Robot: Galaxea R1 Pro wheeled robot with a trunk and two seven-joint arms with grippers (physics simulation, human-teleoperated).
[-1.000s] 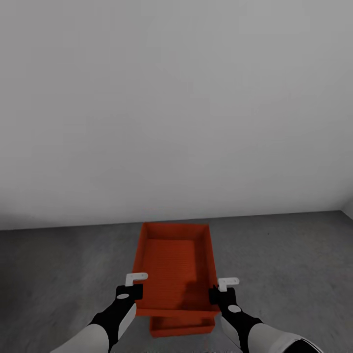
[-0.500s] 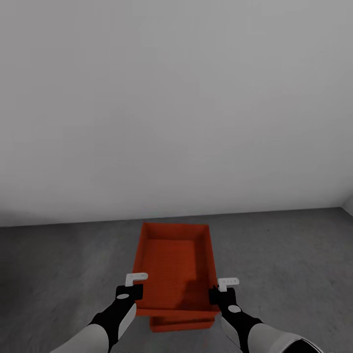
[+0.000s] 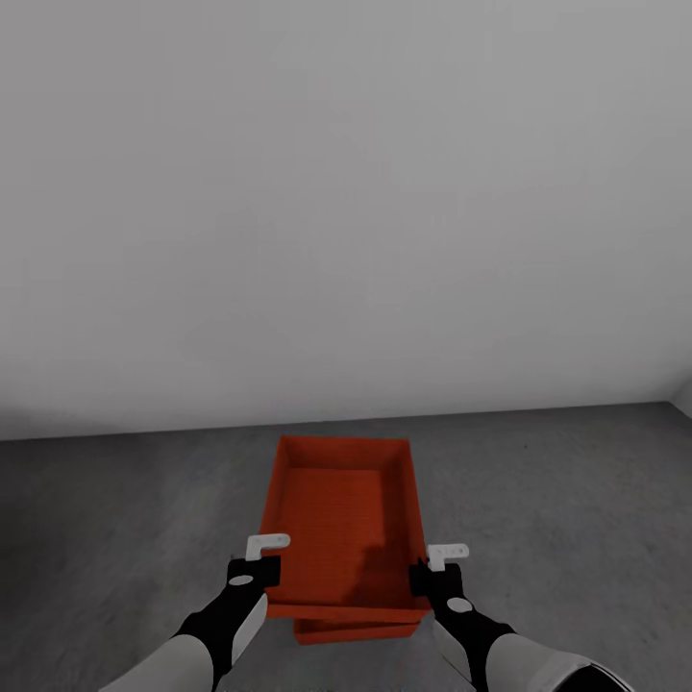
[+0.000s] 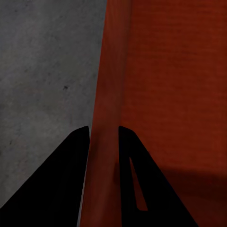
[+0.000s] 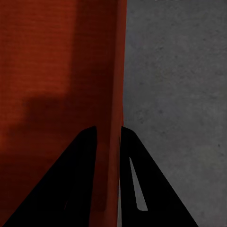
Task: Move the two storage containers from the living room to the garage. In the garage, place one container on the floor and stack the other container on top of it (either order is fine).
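One orange-red storage container is held level by its long side walls. My left gripper is shut on its left wall, with dark fingers on either side of the wall. On the opposite wall my right gripper is shut the same way, its fingers straddling the rim. Directly beneath, the second storage container lies on the dark grey concrete floor, and just its near edge peeks out. Whether the two bins touch I cannot tell.
A plain white-grey wall stands just beyond the bins and meets the floor in a straight line. Bare speckled concrete spreads to both sides of the containers.
The strip of the lower container showing under the held one has grown thinner. The wall's base line has crept up a little, so the view has shifted. Both grippers keep their hold.
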